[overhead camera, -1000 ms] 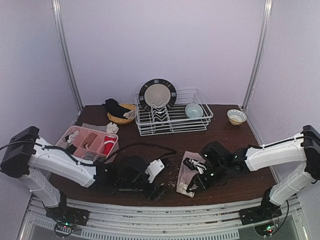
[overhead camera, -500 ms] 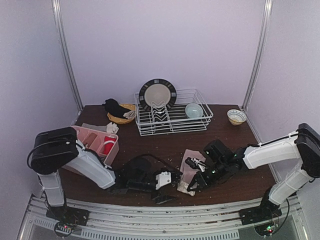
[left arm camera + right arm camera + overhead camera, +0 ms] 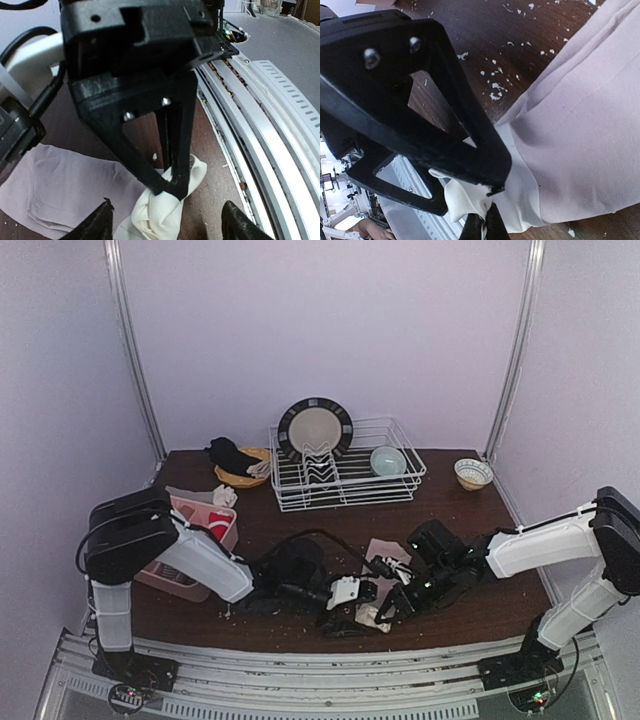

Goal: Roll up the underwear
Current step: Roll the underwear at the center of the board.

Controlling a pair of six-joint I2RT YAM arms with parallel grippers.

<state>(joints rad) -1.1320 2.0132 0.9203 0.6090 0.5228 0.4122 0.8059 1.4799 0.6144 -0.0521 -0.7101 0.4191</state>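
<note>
Two grippers sit close together at the near edge of the table (image 3: pixel 300 525).

Right gripper (image 3: pixel 481 227): fingers pressed together, pinching the white bunched hem of the underwear (image 3: pixel 580 125).

Left gripper (image 3: pixel 170 222): fingers spread wide, with that bunch just ahead between them, ungripped.

The garment's lilac body lies flat beyond, centre-right.

Further back: pink tray (image 3: pixel 200 512), white dish rack (image 3: pixel 345 480).

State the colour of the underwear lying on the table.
Pale pinkish-lilac underwear, white at its bunched end; right wrist view shows it best.
</note>
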